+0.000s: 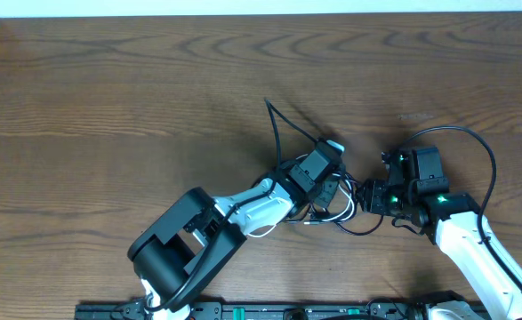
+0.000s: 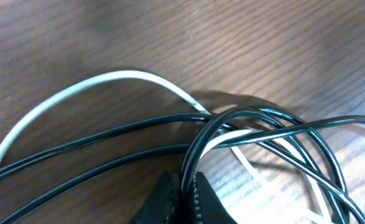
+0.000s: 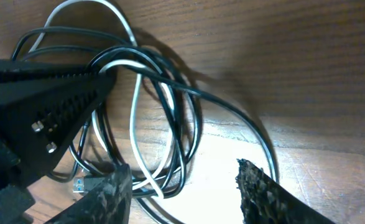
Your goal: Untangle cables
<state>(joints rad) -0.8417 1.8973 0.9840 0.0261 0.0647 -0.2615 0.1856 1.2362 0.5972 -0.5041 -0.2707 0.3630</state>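
Note:
The black cable [image 1: 275, 129] and the white cable [image 1: 342, 213] lie tangled in loops in the middle of the wooden table, and the left arm's own black cable runs up and to the left. My left gripper [image 1: 333, 185] sits on the tangle. In the left wrist view its jaws [image 2: 185, 199] are shut on a loop of the black cable [image 2: 107, 134], with the white cable [image 2: 126, 74] arcing behind. My right gripper [image 3: 185, 186] is open, its fingers either side of loops of the white cable [image 3: 134, 118] and black cable [image 3: 232, 112]. A USB plug [image 3: 83, 185] lies by its left finger.
The two grippers are very close together, right gripper [image 1: 367, 196] just right of the left. The left gripper's finger [image 3: 51, 106] fills the left of the right wrist view. A thick black arm cable [image 1: 487, 156] loops above the right arm. A rail [image 1: 287, 311] runs along the table's front edge.

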